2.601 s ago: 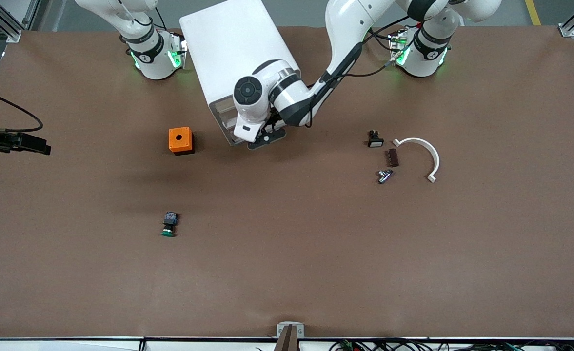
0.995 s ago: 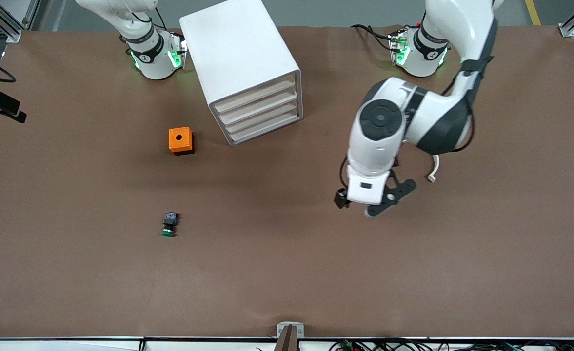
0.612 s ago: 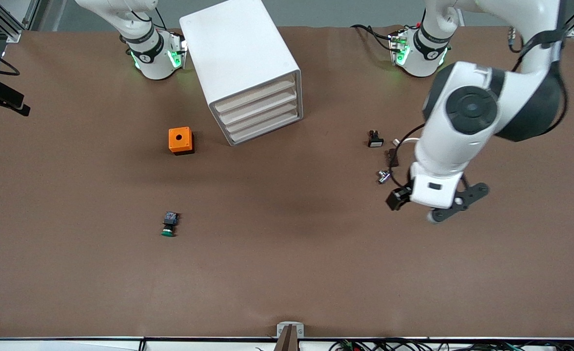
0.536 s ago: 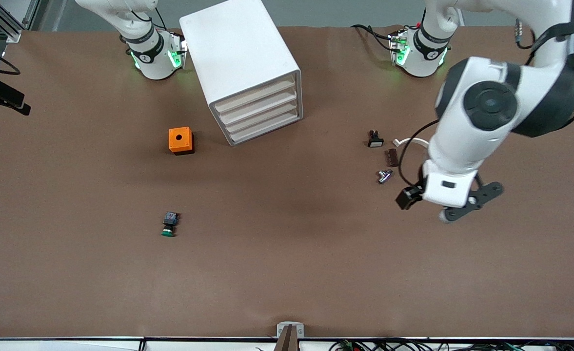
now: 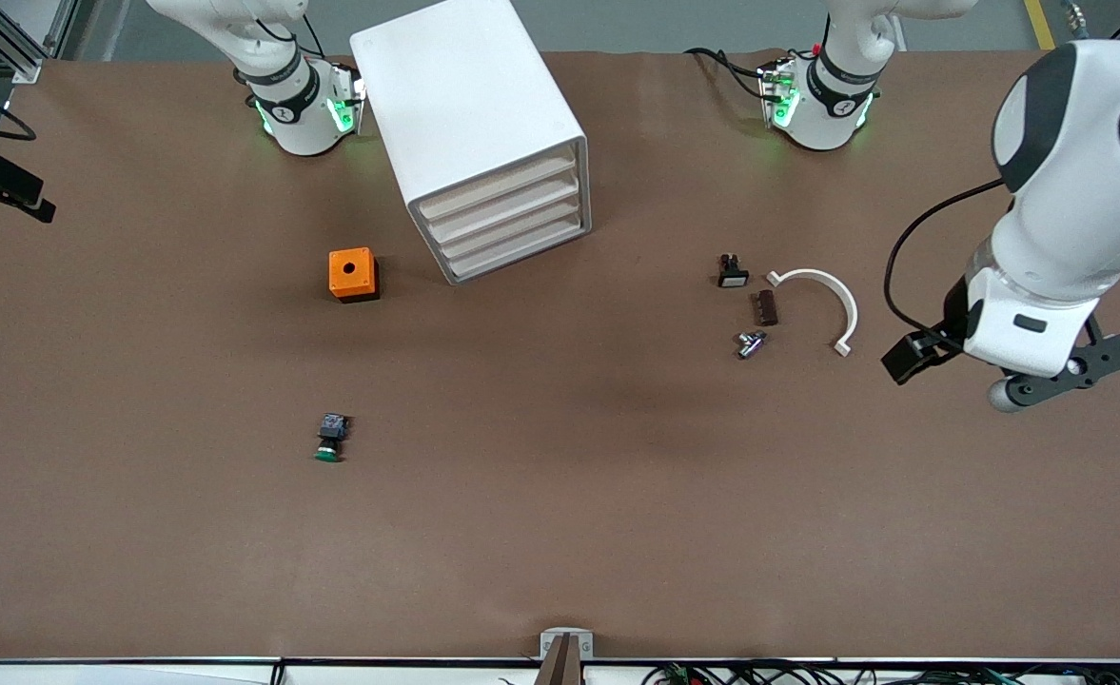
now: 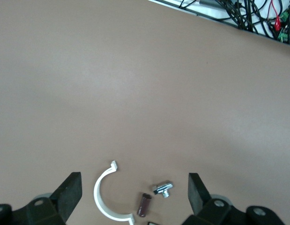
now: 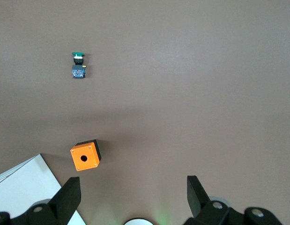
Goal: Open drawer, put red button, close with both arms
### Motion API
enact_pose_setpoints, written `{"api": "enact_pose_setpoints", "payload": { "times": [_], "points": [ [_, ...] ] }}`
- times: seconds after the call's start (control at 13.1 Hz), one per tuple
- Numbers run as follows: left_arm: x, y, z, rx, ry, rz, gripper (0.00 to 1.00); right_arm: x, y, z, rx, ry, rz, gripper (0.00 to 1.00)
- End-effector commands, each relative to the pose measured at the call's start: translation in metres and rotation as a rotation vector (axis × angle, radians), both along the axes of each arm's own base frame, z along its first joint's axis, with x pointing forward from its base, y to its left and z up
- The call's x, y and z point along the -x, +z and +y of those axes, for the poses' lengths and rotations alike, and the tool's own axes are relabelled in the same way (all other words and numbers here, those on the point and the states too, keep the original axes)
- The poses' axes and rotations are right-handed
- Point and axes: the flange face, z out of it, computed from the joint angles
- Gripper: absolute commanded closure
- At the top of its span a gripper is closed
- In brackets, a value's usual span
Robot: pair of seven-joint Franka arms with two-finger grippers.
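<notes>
On the tabletop (image 5: 560,533), between the two arm bases: tall white cabinet (image 5: 469,114), with all four tray fronts flush and shut; drawer (image 5: 507,224) among them, not to be told from its three twins; red button not visible in any view, so no saying where.

Well apart from the cabinet, toward the left arm's end of the tabletop: left gripper (image 6: 133,180), up in the air, fingers (image 6: 72,187) spread wide with nothing between them; over bare tabletop just beside a white curved clip (image 5: 821,300); drawer well away from it, nowhere in the left wrist view.

Between that clip and the cabinet: a brown block (image 5: 766,307), a small metal fitting (image 5: 750,342) and a black switch with a pale cap (image 5: 731,271), all near one another.

High above the right arm's end of the tabletop: right gripper (image 7: 134,187), likewise wide and empty; right arm waiting.

Just beside the cabinet, toward the right arm's end: orange box (image 5: 353,274) with a round hole; nearer the front camera than the cabinet: green button (image 5: 331,438), lying on its side.
</notes>
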Motion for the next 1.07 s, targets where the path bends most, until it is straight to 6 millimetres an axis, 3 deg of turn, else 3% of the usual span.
{"api": "enact_pose_setpoints", "payload": {
  "times": [0.0,0.15,0.54,0.99],
  "points": [
    [0.02,0.024,0.018,0.009,-0.04,0.027,0.0,0.011,0.009,0.0,-0.012,0.007,-0.033,0.0],
    [0.029,0.04,0.041,0.033,-0.074,0.041,0.0,0.009,0.009,0.001,-0.023,0.009,-0.05,0.0],
    [0.068,0.058,0.089,0.06,-0.158,0.076,0.0,0.009,0.007,0.003,-0.034,0.013,-0.075,0.0],
    [0.099,0.064,0.089,0.055,-0.246,0.096,0.0,0.008,0.006,0.0,-0.034,0.045,-0.084,0.0]
  ]
}}
